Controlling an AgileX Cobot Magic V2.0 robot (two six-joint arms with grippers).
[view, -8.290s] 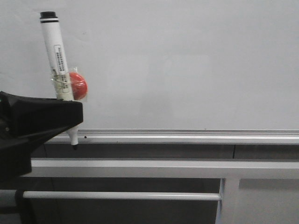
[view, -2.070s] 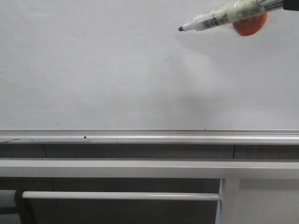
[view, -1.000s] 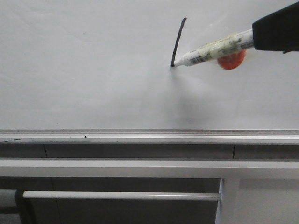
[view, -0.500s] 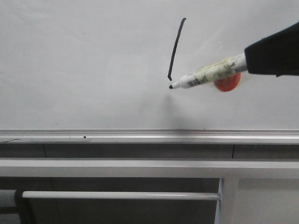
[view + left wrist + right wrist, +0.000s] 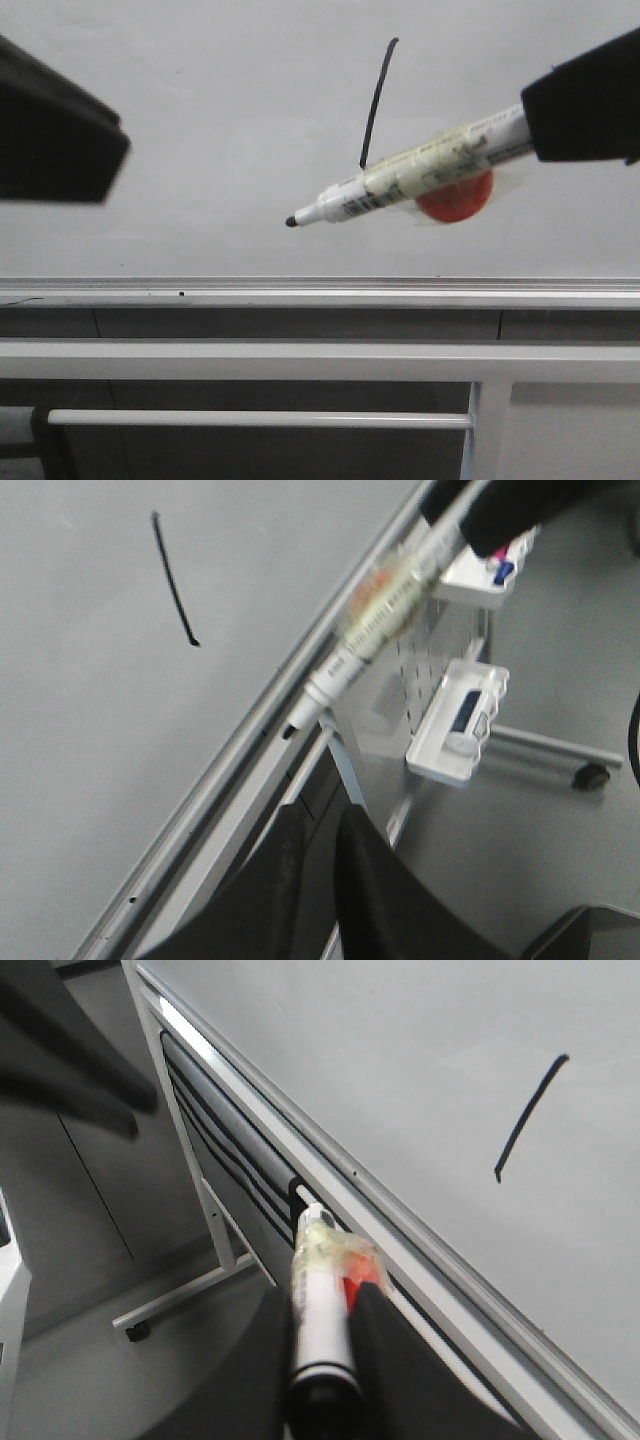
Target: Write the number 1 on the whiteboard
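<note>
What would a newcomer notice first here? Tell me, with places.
First, the thin black number 1 high on the whiteboard, right of centre. Next, the white marker pen with a red blob taped on, held by the right gripper, tip off the board. The left gripper looms blurred at far left.

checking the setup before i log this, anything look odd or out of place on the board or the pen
Mostly fine. The number 1 on the whiteboard is slanted and slightly curved rather than straight. The marker in the right gripper has a red object taped to its barrel, an unusual add-on. Dark smudges and a worn label are visible on the barrel.
</note>
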